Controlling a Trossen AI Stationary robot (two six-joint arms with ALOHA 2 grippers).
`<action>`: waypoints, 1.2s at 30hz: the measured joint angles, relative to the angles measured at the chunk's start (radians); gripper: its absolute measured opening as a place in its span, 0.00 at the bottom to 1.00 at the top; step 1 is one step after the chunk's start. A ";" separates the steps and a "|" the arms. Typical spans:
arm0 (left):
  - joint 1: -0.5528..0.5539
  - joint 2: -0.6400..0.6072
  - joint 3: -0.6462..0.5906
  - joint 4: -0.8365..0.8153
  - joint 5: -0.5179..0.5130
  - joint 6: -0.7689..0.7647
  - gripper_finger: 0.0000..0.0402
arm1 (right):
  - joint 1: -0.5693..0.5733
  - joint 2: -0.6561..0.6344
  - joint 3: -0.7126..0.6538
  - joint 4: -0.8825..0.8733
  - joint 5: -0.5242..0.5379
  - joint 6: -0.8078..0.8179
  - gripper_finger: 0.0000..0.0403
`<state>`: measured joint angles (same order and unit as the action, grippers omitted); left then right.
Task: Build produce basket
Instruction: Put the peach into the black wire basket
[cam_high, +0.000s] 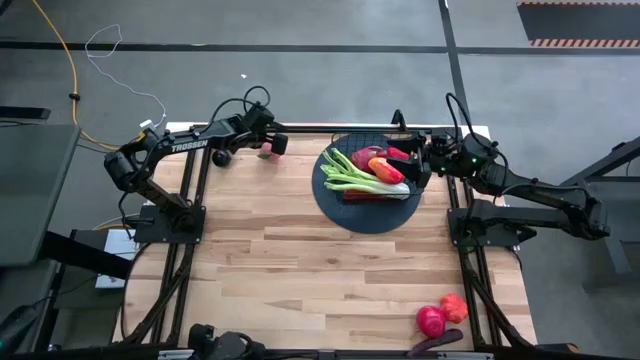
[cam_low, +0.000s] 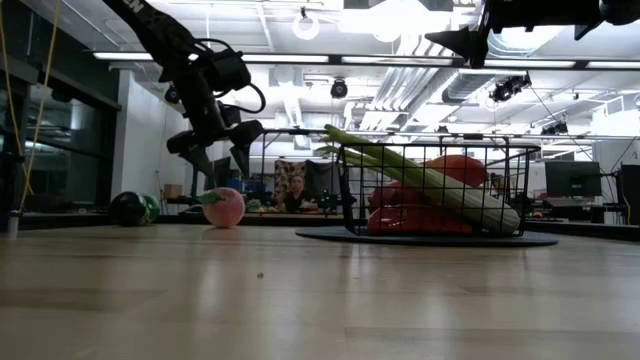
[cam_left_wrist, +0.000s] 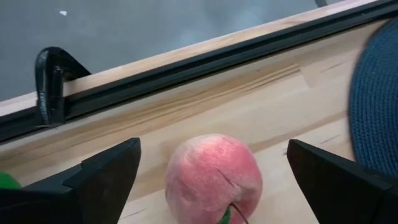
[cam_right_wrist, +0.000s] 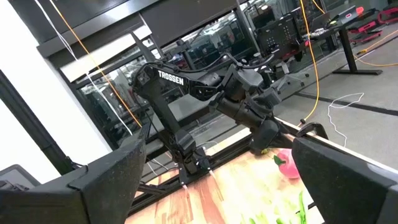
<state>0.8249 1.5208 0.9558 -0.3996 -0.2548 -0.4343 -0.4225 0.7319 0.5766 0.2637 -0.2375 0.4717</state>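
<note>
The black wire-mesh basket (cam_high: 366, 180) on its dark round disc at the table's far edge already holds celery (cam_low: 440, 180) and red pieces. A pink peach (cam_left_wrist: 213, 177) sits beneath the left gripper (cam_left_wrist: 211, 180), fingers spread; right gripper (cam_high: 418, 160), fingers apart, hovers over the basket. Near-corner red fruits (cam_high: 440, 316) remain; basket contents partly hidden

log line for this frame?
left gripper: open above peach | right gripper: open over basket | celery: in basket
</note>
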 joint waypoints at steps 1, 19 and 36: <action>0.000 0.000 0.000 0.000 -0.003 0.000 0.99 | 0.000 0.000 0.000 -0.001 0.000 0.000 0.98; -0.009 0.051 -0.001 0.005 0.026 -0.063 0.98 | 0.000 0.000 0.000 -0.040 0.000 0.000 0.98; -0.010 0.246 -0.001 0.013 0.041 -0.138 0.98 | 0.000 0.000 0.000 -0.042 0.000 0.002 0.98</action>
<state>0.8154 1.7672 0.9550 -0.3865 -0.2137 -0.5728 -0.4225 0.7322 0.5770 0.2218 -0.2375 0.4737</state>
